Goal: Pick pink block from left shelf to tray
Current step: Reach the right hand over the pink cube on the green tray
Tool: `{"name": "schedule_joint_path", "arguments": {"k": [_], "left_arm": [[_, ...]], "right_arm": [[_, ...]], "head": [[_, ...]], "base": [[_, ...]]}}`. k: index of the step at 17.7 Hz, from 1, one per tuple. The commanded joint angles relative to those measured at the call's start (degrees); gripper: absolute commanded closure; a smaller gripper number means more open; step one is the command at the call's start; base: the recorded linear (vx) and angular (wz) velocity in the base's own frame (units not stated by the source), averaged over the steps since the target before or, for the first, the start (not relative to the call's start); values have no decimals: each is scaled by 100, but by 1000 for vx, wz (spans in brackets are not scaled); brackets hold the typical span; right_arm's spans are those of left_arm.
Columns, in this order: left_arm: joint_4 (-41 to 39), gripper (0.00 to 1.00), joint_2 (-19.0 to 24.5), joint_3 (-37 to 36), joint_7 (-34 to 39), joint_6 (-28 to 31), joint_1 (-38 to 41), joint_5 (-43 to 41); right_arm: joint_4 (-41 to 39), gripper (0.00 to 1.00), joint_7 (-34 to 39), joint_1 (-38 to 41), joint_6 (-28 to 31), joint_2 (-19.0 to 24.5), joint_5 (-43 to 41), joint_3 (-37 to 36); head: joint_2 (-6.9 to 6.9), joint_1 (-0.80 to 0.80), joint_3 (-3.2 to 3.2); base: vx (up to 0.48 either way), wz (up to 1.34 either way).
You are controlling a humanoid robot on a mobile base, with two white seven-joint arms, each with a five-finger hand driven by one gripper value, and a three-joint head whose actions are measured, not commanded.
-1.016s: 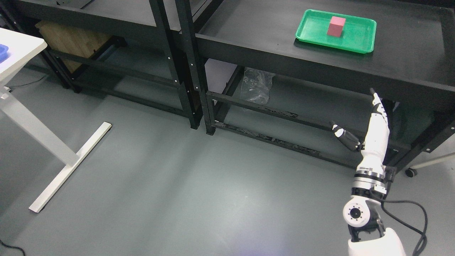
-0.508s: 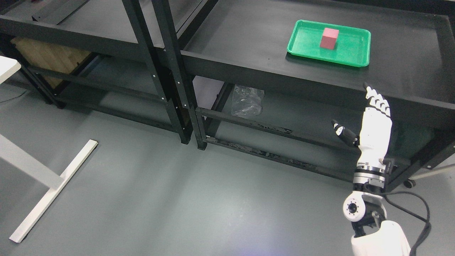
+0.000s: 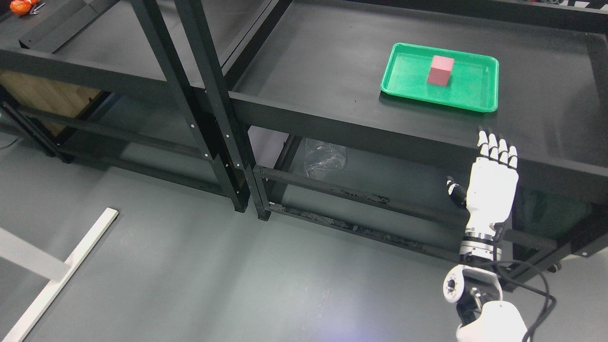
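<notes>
With the pink block (image 3: 440, 70) seated in the green tray (image 3: 475, 99), keep the right hand (image 3: 491, 190) below the shelf (image 3: 332, 61) edge, fingers (image 3: 496, 148) extended, holding nothing.

Cut off at the bottom edge, below the fingers (image 3: 496, 153) of the right hand (image 3: 491, 190): the white forearm and its black cable (image 3: 536, 294). Far up-left of the fingers, clipped by the corner: a small orange object (image 3: 21, 6) (too small to identify). Left and slightly higher, half hidden behind black shelf rails: a wooden box (image 3: 42, 97). Down-left, running out of frame: a white table leg (image 3: 52, 275). Just left of the fingers, crumpled and indistinct under the shelf: clear plastic wrap (image 3: 325, 156).
</notes>
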Motion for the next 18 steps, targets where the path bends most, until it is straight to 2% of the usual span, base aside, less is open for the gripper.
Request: {"name": "schedule_joint_path", "arguments": {"k": [1, 3, 6, 9, 13, 15, 18], "left_arm": [[-100, 0, 100, 4, 3, -2, -105, 0], [-100, 0, 100, -4, 3, -2, -105, 0], [-100, 0, 100, -4, 3, -2, -105, 0], [-100, 0, 100, -4, 3, -2, -105, 0], [-100, 0, 100, 4, 3, -2, -105, 0], [-100, 0, 100, 4, 3, -2, -105, 0], [-100, 0, 100, 4, 3, -2, -105, 0]], "right_arm": [[-75, 0, -371, -183, 75, 104, 1433, 426], [-285, 0, -563, -192, 171, 104, 1415, 374], [-427, 0, -372, -392, 128, 104, 1188, 190], [-471, 0, 733, -552, -57, 104, 696, -74], [-453, 0, 1526, -649, -180, 104, 501, -250], [-471, 0, 1344, -657, -171, 104, 484, -373], [-497, 0, 63, -824, -180, 104, 431, -330]], "head": [[0, 0, 0], [0, 0, 0], [0, 0, 0], [0, 0, 0], [0, 0, 0], [0, 0, 0], [0, 0, 0]], "base": [[227, -18], [225, -33], [204, -51], [197, -81], [187, -109], [180, -76], [188, -39]]}}
